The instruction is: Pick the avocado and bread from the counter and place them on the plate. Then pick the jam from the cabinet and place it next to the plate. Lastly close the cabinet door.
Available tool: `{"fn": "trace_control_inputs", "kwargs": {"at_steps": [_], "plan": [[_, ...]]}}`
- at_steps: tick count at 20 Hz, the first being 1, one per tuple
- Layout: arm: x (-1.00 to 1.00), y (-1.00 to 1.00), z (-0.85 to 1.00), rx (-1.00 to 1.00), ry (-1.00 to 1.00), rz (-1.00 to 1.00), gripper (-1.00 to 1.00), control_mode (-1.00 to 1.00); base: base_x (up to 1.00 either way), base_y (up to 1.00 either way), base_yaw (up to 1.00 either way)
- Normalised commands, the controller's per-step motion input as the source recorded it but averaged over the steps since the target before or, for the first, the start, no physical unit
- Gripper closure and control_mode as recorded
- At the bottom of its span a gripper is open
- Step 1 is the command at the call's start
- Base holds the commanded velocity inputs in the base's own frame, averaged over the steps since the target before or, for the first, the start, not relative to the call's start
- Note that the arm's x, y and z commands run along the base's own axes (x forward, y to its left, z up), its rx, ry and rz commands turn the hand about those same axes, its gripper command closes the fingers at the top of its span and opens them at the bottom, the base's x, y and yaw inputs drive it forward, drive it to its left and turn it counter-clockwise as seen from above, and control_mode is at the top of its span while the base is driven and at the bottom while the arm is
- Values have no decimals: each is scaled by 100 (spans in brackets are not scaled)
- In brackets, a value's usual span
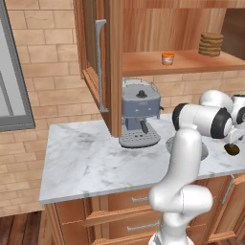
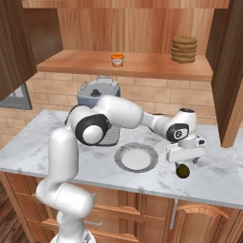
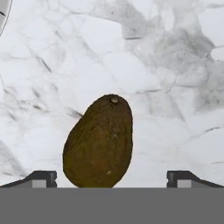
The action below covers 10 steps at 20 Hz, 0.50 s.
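A dark brown-green avocado (image 3: pixel 99 142) lies on the white marble counter, right of the grey plate (image 2: pixel 136 157). My gripper (image 2: pixel 184 163) hangs straight above the avocado (image 2: pixel 182 171), open, and points down. In the hand view the two fingertips (image 3: pixel 41 178) stand wide apart on either side of the fruit without touching it. The avocado (image 1: pixel 233 149) also appears at the right edge of the left base view. An orange-lidded jam jar (image 2: pixel 117 59) stands on the open cabinet's shelf. The bread is out of view.
A grey coffee machine (image 2: pixel 97 95) stands at the back of the counter, left of the plate. A stack of brown discs (image 2: pixel 184 49) sits on the shelf's right side. Cabinet doors (image 1: pixel 98 62) (image 2: pixel 232 71) stand open on both sides.
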Motion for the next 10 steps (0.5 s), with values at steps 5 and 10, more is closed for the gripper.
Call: {"fn": "trace_control_inputs", "kwargs": {"at_steps": [5, 10], "plan": [[0, 20, -26, 1, 1, 0, -100, -100, 0, 0, 0], [-2, 41, -38, 0, 0, 0, -100, -100, 0, 0, 0]]}}
